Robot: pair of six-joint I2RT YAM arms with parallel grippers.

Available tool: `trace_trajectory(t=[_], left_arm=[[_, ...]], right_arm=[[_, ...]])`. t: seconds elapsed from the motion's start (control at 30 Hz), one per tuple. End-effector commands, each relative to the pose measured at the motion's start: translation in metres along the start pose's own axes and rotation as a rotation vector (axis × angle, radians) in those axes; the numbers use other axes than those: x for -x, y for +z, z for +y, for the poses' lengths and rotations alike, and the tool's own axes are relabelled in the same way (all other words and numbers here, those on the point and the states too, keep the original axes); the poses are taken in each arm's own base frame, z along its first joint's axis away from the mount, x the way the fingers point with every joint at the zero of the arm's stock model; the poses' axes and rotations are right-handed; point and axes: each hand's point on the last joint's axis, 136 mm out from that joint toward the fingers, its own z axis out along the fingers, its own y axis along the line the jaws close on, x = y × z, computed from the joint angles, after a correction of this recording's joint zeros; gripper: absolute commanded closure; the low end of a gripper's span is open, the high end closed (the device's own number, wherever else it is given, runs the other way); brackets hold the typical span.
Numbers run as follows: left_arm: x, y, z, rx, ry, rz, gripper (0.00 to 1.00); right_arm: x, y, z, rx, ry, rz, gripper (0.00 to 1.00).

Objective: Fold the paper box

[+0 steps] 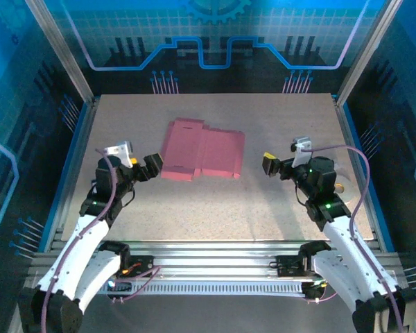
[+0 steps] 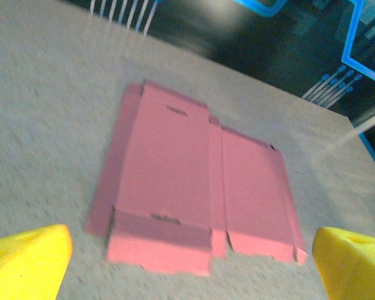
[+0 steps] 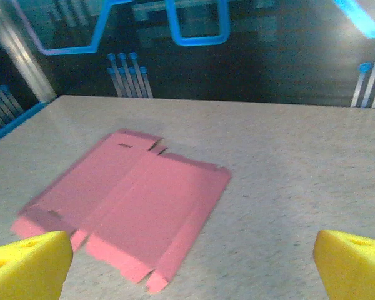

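we note the paper box (image 1: 202, 150) lying flat and unfolded mid-table, between the left gripper (image 1: 154, 166) and right gripper (image 1: 268, 164); both spread wide, empty. all folding remains.

A speckled beige table (image 1: 215, 208) lay under dim blue light. The far wall (image 1: 208, 41) was dark, with bright blue circuit lines and a gear shape. Silver posts (image 1: 59, 48) rose at left and right; a metal rail (image 1: 215, 250) crossed the near edge.
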Motion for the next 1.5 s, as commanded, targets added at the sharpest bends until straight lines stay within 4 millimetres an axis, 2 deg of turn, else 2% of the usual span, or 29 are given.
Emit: trace_trajectory(t=[0.0, 0.1, 0.27, 0.47, 0.7, 0.8, 0.97, 1.17, 1.33, 1.47], left_arm=[[-0.038, -0.011, -0.005, -0.018, -0.160, 0.194, 0.01], [-0.053, -0.013, -0.006, -0.030, -0.198, 0.260, 0.01], [-0.067, -0.010, 0.009, 0.034, -0.254, 0.286, 0.01], [-0.075, -0.006, 0.018, 0.076, -0.260, 0.314, 0.01], [-0.084, 0.003, 0.016, 0.069, -0.282, 0.383, 0.01], [-0.089, 0.005, 0.018, 0.079, -0.317, 0.407, 0.01], [-0.095, 0.007, 0.017, 0.079, -0.385, 0.424, 0.01], [-0.100, 0.006, 0.019, 0.073, -0.420, 0.419, 0.01], [-0.105, 0.005, 0.020, 0.068, -0.436, 0.419, 0.01], [-0.111, 0.007, 0.020, 0.052, -0.455, 0.420, 0.01]], right_arm=[[-0.018, -0.007, 0.007, -0.028, 0.119, 0.133, 0.00], [-0.022, 0.001, 0.009, -0.074, 0.166, 0.209, 0.00], [-0.036, 0.033, 0.024, -0.108, 0.129, 0.314, 0.00], [-0.049, 0.082, 0.059, -0.073, 0.134, 0.440, 0.00], [-0.080, 0.141, 0.100, -0.048, 0.116, 0.587, 0.00], [-0.093, 0.161, 0.108, -0.041, 0.115, 0.629, 0.00], [-0.112, 0.186, 0.102, -0.060, 0.131, 0.687, 0.00], [-0.132, 0.206, 0.080, -0.057, 0.222, 0.750, 0.00], [-0.152, 0.210, 0.058, -0.102, 0.244, 0.792, 0.00], [-0.169, 0.206, 0.041, -0.150, 0.275, 0.824, 0.00]])
